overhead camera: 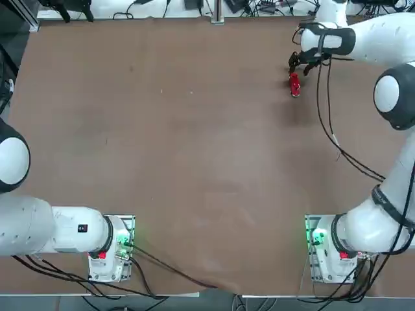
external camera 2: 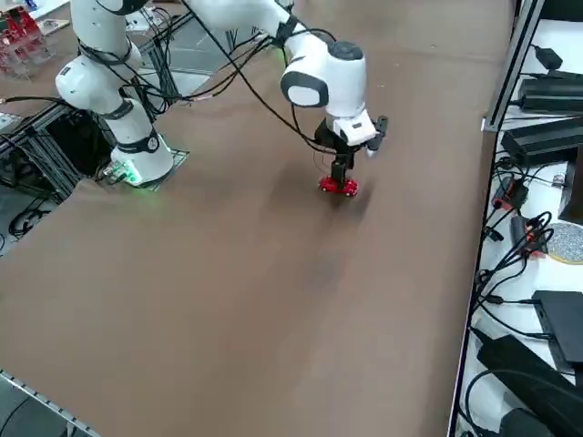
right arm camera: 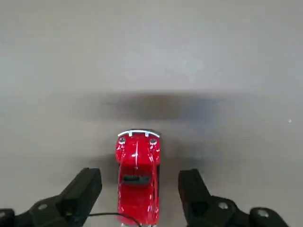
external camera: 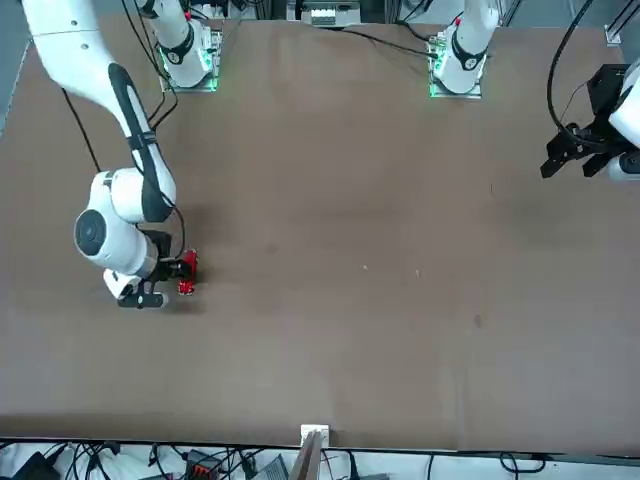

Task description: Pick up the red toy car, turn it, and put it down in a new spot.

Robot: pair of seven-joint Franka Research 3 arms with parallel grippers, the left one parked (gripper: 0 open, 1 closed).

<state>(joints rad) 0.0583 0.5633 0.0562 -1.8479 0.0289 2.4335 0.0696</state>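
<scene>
One red toy car [right arm camera: 138, 177] sits between the released right pincer's [right arm camera: 140, 198] two fingers.

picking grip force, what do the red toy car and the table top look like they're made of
Red toy car: glossy painted shell, probably die-cast metal or hard plastic; bright highlights on the roof and a silver bumper suggest a slick surface. Table: matte brown, smooth top, no glare; laminate or a mat, hard to tell. The right gripper is open, straddling the car.
</scene>
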